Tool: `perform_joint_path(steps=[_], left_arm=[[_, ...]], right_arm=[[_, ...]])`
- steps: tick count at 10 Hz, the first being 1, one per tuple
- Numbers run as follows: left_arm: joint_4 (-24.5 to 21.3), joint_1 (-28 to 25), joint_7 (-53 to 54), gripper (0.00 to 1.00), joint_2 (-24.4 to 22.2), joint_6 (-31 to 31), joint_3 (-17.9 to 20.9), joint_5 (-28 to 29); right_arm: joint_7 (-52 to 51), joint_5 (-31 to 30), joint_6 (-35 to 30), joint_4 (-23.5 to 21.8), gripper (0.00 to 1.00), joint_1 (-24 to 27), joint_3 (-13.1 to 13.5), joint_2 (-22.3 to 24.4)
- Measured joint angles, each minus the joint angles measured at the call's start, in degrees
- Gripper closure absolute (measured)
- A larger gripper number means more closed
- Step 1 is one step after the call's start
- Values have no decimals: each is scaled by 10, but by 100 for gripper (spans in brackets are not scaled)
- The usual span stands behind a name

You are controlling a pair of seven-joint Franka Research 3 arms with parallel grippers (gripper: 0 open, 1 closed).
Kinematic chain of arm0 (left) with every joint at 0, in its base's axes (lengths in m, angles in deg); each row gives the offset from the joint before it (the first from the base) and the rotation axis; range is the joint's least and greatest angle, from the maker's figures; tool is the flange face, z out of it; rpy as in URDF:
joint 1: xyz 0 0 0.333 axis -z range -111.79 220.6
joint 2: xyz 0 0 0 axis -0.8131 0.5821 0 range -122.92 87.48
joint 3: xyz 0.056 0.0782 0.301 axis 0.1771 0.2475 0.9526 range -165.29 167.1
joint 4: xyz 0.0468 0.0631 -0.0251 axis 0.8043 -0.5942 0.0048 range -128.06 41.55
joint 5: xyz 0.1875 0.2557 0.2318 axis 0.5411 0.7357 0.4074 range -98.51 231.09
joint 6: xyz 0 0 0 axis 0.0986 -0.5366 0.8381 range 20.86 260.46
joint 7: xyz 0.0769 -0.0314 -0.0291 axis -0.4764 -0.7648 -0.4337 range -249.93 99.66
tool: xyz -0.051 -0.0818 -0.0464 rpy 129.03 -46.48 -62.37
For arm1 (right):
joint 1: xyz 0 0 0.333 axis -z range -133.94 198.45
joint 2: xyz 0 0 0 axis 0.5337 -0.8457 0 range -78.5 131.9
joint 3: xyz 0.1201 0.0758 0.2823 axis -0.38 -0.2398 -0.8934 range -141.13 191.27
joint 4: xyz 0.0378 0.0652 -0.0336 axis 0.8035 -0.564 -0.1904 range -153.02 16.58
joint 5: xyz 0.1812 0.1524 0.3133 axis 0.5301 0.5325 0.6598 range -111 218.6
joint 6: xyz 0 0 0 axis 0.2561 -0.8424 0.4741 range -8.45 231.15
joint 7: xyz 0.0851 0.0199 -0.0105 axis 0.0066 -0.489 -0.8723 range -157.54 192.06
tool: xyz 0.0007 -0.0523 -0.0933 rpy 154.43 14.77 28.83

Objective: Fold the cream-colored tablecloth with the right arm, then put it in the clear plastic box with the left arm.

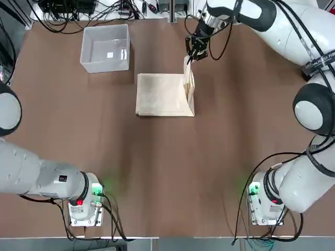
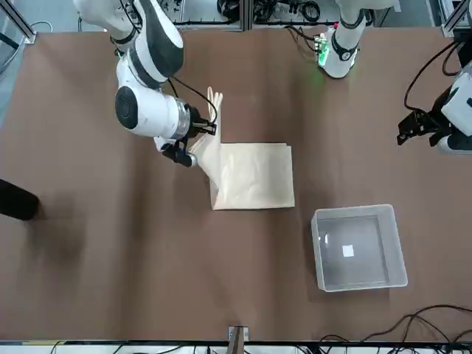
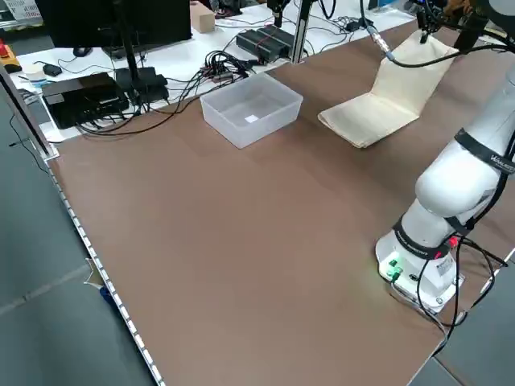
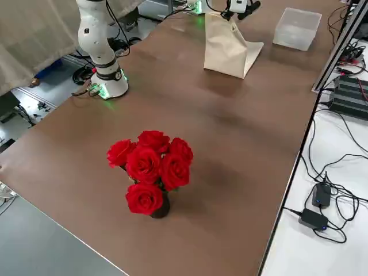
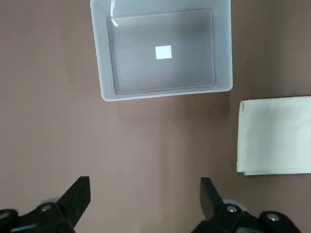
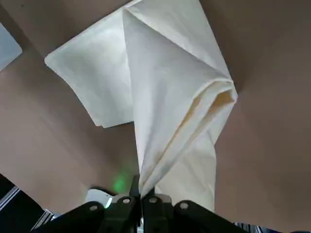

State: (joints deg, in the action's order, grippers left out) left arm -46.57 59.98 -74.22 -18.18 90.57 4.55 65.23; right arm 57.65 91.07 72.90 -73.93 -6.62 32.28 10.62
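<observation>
one tool, the right (image 1: 191, 57), pinches the lifted cream-colored tablecloth (image 1: 165, 94) corner; left tool (image 5: 146, 196) gapes wide.

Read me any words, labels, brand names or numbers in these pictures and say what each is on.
Right arm: dark lettering on its upper link, too small to read.
Left arm: dark lettering on its white link, too blurred to read.
Clear plastic box: white square sticker on its floor, no readable text.

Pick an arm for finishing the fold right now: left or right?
Right. Its tool is shut on the cream-colored tablecloth, with one edge lifted off the table. The left tool is open, off to the side, holding nothing.
</observation>
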Motion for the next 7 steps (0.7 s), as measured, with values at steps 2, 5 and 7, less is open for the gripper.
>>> perform_joint_path(steps=[2,5,7], left_arm=[[0,0,0,0,0,1,0,0],[1,0,0,0,0,6,0,0],[1,0,-1,0,0,11,0,0]], right_arm=[[2,2,40,-1,96,-21,0,-22],[10,4,94,-1,96,-47,0,-52],[11,5,122,-1,96,-57,0,-66]])
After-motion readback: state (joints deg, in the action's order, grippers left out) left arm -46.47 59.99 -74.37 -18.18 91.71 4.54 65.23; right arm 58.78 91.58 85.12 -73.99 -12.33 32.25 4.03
